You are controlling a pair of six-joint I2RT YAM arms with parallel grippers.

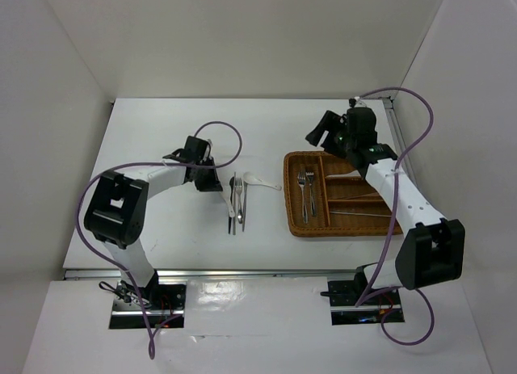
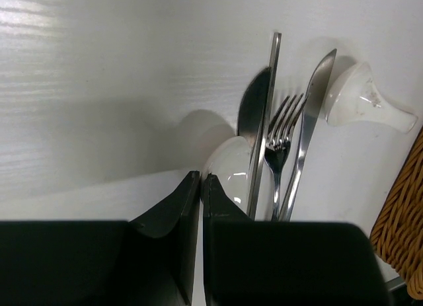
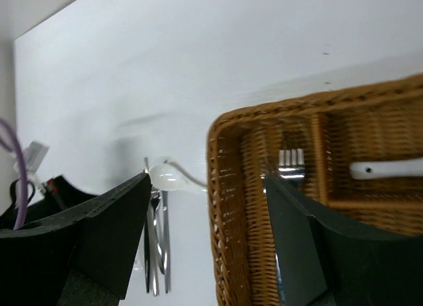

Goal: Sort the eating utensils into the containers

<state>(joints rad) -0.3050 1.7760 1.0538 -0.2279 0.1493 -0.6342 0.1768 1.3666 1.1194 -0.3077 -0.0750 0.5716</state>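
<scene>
The left tool [image 2: 200, 178] is low over the tabletop [image 1: 161, 132], its two fingers drawn almost together with only a thin pale slit between them. The bowl of a white soup spoon [image 2: 228, 167] lies at the tip of one finger. The fingers hide part of its handle, so whether they pinch it cannot be made out.

Just past that spoon the loose utensils lie side by side. There is a dark-bladed knife [image 2: 253, 111] under a slim straight metal stick [image 2: 266, 114], then a fork [image 2: 284, 131] and a table knife [image 2: 310, 121]. The tool's body cuts off all their near ends. A second white soup spoon [image 2: 363, 104] lies just right of them, between the pile and the wicker tray [image 1: 288, 198].

The right tool [image 3: 208, 180] hangs above the tray's far left corner. Its fingers are spread wide with nothing between them.

In the overhead view, the right arm covers the tray's far right corner. The long left section holds two forks [image 1: 307, 192] lying parallel. The right side is split into three shorter sections. The right wrist view shows a white spoon handle [image 3: 390, 168] in one of them, cut off by the picture's edge. The nearest section holds one thin silver piece [image 1: 359, 215], too small to identify.
</scene>
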